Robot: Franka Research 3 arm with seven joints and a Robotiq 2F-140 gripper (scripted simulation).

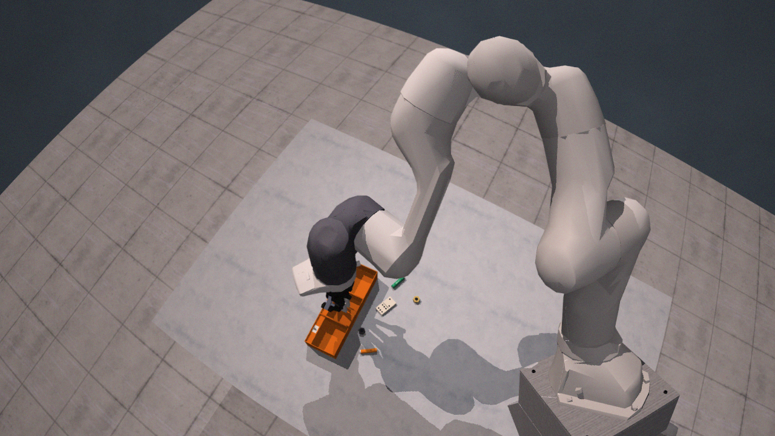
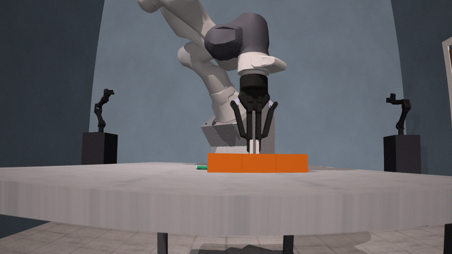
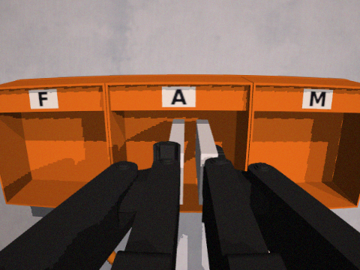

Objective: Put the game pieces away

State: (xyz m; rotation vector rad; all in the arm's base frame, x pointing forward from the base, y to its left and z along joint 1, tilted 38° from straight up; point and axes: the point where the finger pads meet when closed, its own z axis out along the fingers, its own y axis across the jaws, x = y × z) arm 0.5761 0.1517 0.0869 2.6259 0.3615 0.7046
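Observation:
The orange bin [image 1: 342, 318] has three compartments, which the wrist view shows marked F [image 3: 43, 99], A [image 3: 178, 97] and M [image 3: 317, 99]. All three look empty. My gripper [image 2: 254, 148] is slightly open with nothing between its white pads. It points down over the middle compartment A, with its tips at about the height of the bin's rim. It also shows in the overhead view [image 1: 335, 303]. A white domino [image 1: 385, 306] lies on the table just right of the bin. A small black piece [image 1: 361, 330] lies close beside the bin's right wall.
A green cylinder [image 1: 398, 282] lies near the bin's far end and also shows in the front view [image 2: 201, 167]. A yellow nut [image 1: 416, 299] lies right of the domino. An orange cylinder [image 1: 368, 350] lies near the bin's near end.

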